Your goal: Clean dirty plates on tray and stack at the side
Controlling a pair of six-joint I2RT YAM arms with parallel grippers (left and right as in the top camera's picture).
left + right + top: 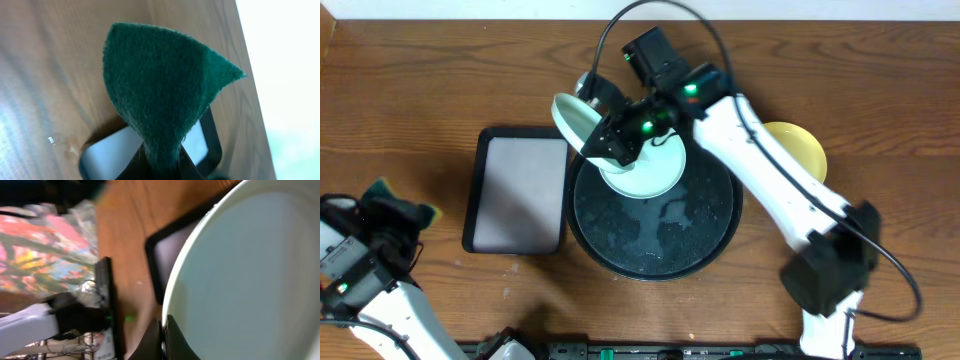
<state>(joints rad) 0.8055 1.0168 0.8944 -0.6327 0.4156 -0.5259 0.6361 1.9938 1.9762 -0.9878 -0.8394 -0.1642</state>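
Your right jaws pinch a tilted mint plate (575, 118) by its edge over the rim of the tray (660, 248); left jaws clamp a sponge (160, 100). That thin grip may slip, dropping the plate.

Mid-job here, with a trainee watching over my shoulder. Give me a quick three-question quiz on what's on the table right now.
1. What do the left fingers hold? A) a green scouring pad B) a yellow plate C) nothing
2. True or false: the right fingers grip a tilted mint-green plate by its rim.
3. How many plates lie flat on the round black tray?

Key:
1. A.
2. True.
3. One, the other mint-green plate. The yellow plate sits on the table beside the tray.
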